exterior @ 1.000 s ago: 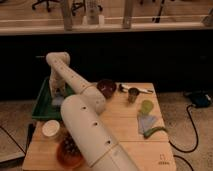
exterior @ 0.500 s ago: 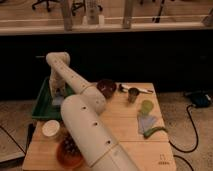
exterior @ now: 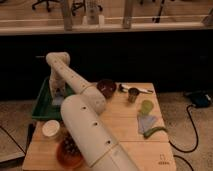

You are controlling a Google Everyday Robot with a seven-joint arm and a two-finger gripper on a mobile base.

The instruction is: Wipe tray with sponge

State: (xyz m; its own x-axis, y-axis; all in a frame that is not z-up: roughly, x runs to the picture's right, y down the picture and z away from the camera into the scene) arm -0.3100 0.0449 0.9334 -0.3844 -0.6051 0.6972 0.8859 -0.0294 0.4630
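Dark bowl [exterior: 106, 87], metal cup [exterior: 133, 94], cloth [exterior: 147, 121]

White robot arm [exterior: 82, 112] runs off the bottom edge and covers the right part of the large dark green rectangular plastic tray [exterior: 42, 98], plus part of the round orange-brown bowl [exterior: 66, 154] at the table's front. Two-finger gripper [exterior: 59, 92] sits low over the tray interior, blurred and largely masked by its own wrist. A pale patch beneath it may be the small blue-grey sponge; too indistinct to confirm.
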